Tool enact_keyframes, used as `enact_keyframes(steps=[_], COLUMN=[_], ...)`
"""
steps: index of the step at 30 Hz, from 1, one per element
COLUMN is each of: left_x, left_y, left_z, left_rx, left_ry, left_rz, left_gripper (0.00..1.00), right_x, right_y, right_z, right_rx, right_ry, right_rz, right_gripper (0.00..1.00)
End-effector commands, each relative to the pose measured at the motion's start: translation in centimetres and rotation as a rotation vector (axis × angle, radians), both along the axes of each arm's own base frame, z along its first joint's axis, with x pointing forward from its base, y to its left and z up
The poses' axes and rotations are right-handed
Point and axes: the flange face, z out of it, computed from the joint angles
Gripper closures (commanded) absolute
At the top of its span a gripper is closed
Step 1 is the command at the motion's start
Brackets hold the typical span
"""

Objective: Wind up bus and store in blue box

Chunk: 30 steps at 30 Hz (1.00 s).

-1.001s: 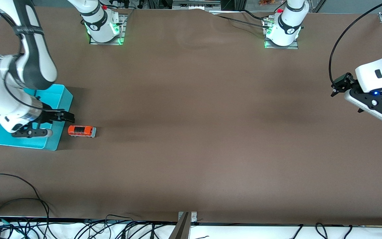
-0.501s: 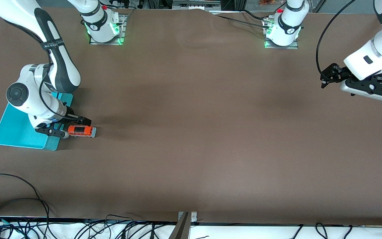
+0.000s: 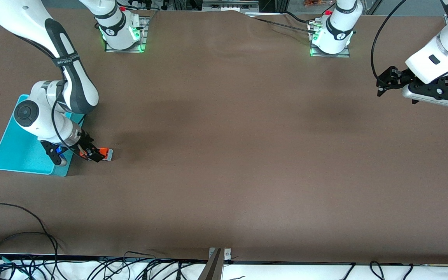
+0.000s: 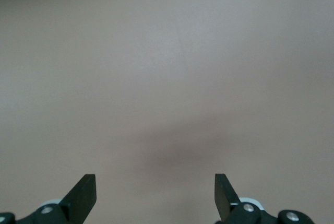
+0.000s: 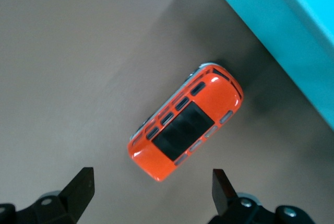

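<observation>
The bus (image 5: 185, 121) sits on the table just beside the blue box (image 3: 18, 149); only the right wrist view shows the right gripper (image 5: 151, 192) spread wide above it. The left gripper (image 4: 155, 195) waits, wide open.

The bus (image 5: 186, 121) has a glossy, smooth orange-red plastic-looking shell with a darker, shiny roof panel, and its highlights stand out against the matt brown table covering (image 3: 224, 155), which looks like paper or thin sheet and ripples slightly toward twelve o'clock in the front view. The blue box (image 3: 18, 149) is smooth turquoise plastic with a soft sheen. The right gripper (image 5: 151, 190) and left gripper (image 4: 155, 195) have matt black fingers, and the arms wear glossy white casings.
</observation>
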Motion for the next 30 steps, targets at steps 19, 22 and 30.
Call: enact_keyframes(steps=[19,22,30], left_x=[0.4,0.5,1.4], left_y=[1.3,1.3,0.9], left_z=[1.2,1.0,1.9], left_rx=[-0.07,-0.068,-0.066], left_ry=[-0.032,-0.029,0.009], left_rz=[0.048,0.047,0.044], left_gripper=[0.0,0.0,0.0], right_x=[-0.1,-0.3,-0.3], right_y=[-3.9,-3.9,-3.8], right_z=[-4.2,-5.2,-5.9], right_rx=[-0.029,-0.037,-0.056], right_ry=[0.022,0.035,0.037], right_rz=[-0.347,-0.34,-0.315], right_gripper=[0.0,0.0,0.85])
